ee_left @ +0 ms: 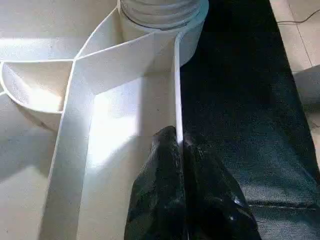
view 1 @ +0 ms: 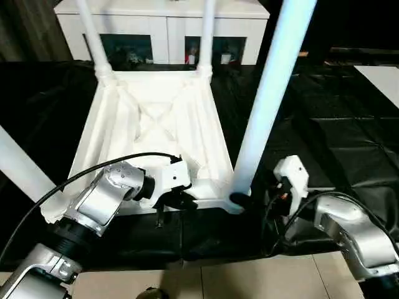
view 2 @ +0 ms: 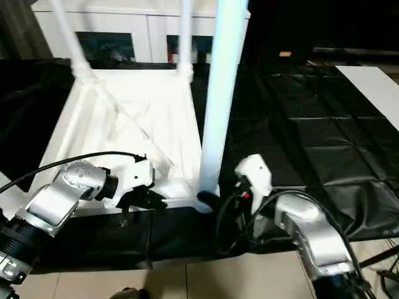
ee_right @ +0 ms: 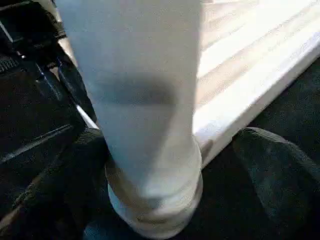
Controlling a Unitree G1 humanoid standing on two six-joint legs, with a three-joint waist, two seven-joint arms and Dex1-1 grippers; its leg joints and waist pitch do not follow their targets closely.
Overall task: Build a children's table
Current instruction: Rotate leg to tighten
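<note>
Black mat point(view 1: 324, 124): left tool point(ee_left: 179, 145) pinches tabletop point(view 1: 156, 118) rim; right tool point(ee_right: 170, 165) wide around leg point(view 1: 268, 93).

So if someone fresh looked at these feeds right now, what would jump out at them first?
Probably the upside-down tabletop on the black floor sheet, ribs up, with white legs standing in its corner sockets. The nearest leg towers up the middle of the head view, the open right gripper straddling its base. On the left, the left gripper is pinched shut on the near rim.
</note>
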